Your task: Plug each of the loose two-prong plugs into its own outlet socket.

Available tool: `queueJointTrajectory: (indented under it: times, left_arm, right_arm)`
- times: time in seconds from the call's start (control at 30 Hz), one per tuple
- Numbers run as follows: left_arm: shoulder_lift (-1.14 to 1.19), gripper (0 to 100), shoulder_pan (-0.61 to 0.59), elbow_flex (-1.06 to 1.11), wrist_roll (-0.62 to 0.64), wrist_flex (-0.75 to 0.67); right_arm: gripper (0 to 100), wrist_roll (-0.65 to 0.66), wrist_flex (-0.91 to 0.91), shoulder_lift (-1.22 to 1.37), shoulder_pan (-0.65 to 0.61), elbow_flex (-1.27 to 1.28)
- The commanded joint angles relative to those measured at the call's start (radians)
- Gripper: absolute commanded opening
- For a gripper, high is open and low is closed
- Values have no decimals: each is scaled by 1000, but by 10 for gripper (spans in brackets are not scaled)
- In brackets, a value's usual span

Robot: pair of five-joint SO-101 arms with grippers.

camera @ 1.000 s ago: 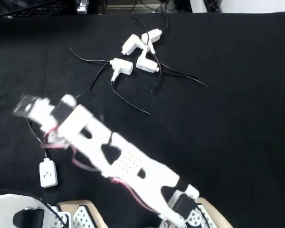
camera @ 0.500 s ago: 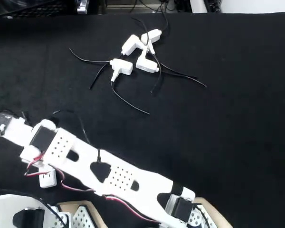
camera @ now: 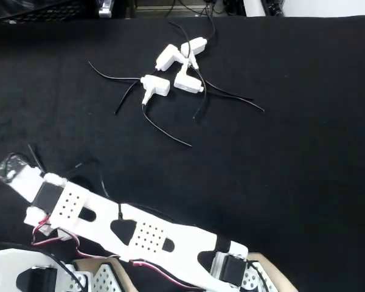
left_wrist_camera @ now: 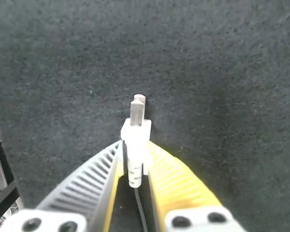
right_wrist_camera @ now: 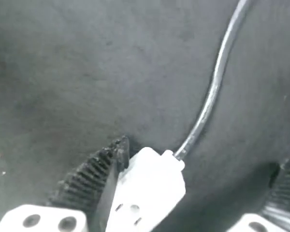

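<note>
Near-left corner of bench: right fingers spread, straddling 1 socket, probably to steady it. Left fingers pinch 1 plug over bare cloth, 2 prongs pointing out, likely staged for insertion. Near far edge: 4 white corded pieces clustered, plug or socket unclear.

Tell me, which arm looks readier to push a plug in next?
Probably left: the left gripper is shut on a plug, prongs forward. The right gripper is open around the socket, holding no plug.
</note>
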Motion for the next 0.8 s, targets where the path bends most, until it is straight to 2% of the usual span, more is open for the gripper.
queueJointTrajectory:
  times: [0.0, 0.1, 0.3, 0.4, 0.5, 0.7, 0.77]
  left_arm:
    - [52, 29, -38, -18, -6, -52]
    - [54, 29, -38, -18, -6, -52]
    - [54, 29, -38, -15, -6, -52]
    - [54, 29, -35, -13, -6, -52]
    - [54, 29, -33, -13, -6, -52]
    - [77, 29, -27, -18, -6, -52]
    - [100, 29, -16, -22, -6, -52]
  right_arm:
    - [433, -60, 18, -12, 20, -25]
    - [332, -60, 18, -12, 26, -24]
    - [54, -54, 17, -19, 68, -35]
    - [39, -52, 17, -19, 123, -35]
    - [36, 3, 17, -19, 193, -35]
    - [33, 26, 57, -21, 374, -44]
    - [10, 72, 58, -19, 442, -42]
